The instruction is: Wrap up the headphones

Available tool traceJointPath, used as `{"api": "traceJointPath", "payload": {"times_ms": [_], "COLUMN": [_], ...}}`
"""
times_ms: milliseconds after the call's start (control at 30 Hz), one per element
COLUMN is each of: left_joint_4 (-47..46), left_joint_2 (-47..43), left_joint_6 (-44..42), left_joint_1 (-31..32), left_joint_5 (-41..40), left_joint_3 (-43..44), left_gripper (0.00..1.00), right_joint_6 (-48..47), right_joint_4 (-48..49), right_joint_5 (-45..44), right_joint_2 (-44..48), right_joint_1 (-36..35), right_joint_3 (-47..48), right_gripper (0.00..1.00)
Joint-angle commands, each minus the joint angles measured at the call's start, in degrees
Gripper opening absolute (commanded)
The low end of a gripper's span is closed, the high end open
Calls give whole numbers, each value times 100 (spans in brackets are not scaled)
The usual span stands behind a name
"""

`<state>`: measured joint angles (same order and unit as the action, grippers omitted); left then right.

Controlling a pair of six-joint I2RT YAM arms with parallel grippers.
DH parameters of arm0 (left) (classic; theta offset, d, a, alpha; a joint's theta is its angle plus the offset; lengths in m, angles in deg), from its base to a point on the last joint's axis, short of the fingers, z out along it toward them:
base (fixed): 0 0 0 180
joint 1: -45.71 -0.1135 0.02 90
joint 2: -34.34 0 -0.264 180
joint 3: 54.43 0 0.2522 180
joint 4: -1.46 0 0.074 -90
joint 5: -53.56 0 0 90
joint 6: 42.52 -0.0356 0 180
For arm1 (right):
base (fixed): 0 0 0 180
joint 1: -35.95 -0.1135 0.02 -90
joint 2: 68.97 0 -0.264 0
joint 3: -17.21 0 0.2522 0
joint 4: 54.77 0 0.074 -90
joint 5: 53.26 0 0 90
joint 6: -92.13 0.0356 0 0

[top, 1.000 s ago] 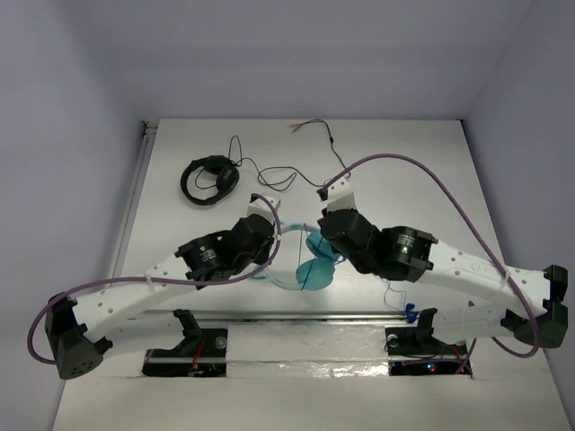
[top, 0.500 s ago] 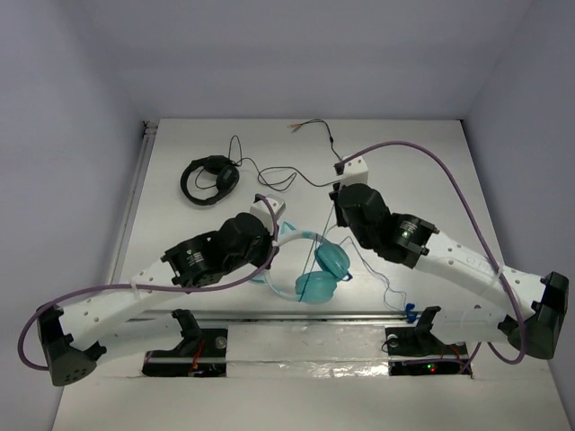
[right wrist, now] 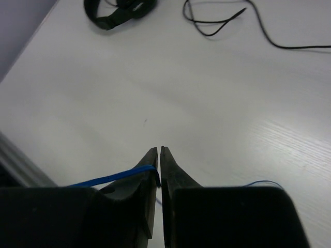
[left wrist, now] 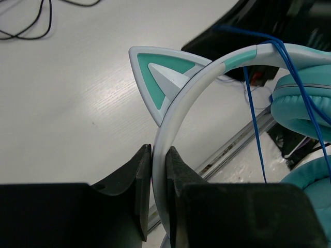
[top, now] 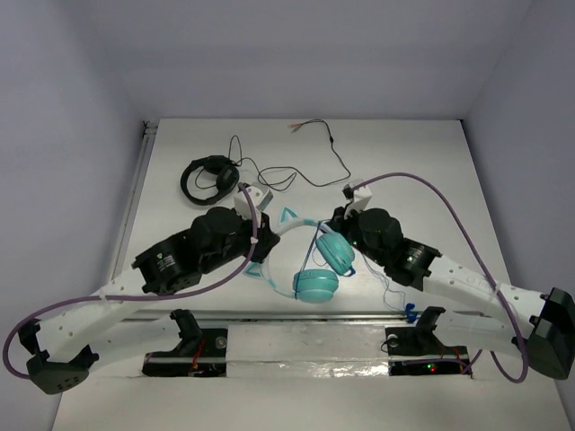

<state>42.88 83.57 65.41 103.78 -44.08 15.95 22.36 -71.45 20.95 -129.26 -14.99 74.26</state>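
So the teal cat-ear headphones (top: 334,253) sit mid-table between the two arms, with the ear cups (top: 314,285) toward the near edge and the pale headband (top: 286,226) arching over toward the left arm. I honestly can't tell from the overhead view whether the cups are resting on the table (top: 413,171) or hanging just above it. The left end effector (left wrist: 159,152) is clamped tight on the headband. In its wrist cam the two fingers squeeze the band from either side, and one cat ear (left wrist: 155,72) sticks up just past the grip. The thin blue cable (left wrist: 257,134) crosses over the headband near the cups in a few strands and drops down in front of them. The right end effector (right wrist: 159,152) is basically closed, with only a sliver of gap. The blue cable runs across its left finger into that gap, so it looks pinched there. From above, the right end effector (top: 349,232) is just beside the upper ear cup. The other pair, the black headphones (top: 208,178), lies at the far left of the table, well apart from all this, with its black cable (top: 296,175) squiggling off toward the back.
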Motion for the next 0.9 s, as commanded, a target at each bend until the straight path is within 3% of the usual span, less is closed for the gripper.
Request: {"api": "traceJointPath", "payload": {"times_ms": [0, 133, 267, 467, 867], "left_joint_4": [-692, -928, -1148, -1167, -1140], "left_joint_2": [-300, -379, -318, -72, 130], "left_joint_6": [184, 290, 395, 465, 615], "left_joint_1": [21, 21, 21, 21, 21], "left_joint_5": [166, 298, 509, 711, 158], "left_joint_3": [604, 806, 956, 1184, 1852], "left_gripper": [0, 0, 0, 0, 0], "right_joint_6": [253, 481, 623, 517, 789], "right_joint_4": [1609, 2705, 3339, 3736, 4448], "right_joint_5": [1191, 1921, 2106, 2062, 2624], "right_joint_2": [263, 360, 115, -202, -1168], "right_joint_1": [110, 224, 225, 225, 225], "right_joint_3": [-478, -1093, -1217, -1103, -1164], "right_gripper": [12, 13, 15, 23, 23]}}
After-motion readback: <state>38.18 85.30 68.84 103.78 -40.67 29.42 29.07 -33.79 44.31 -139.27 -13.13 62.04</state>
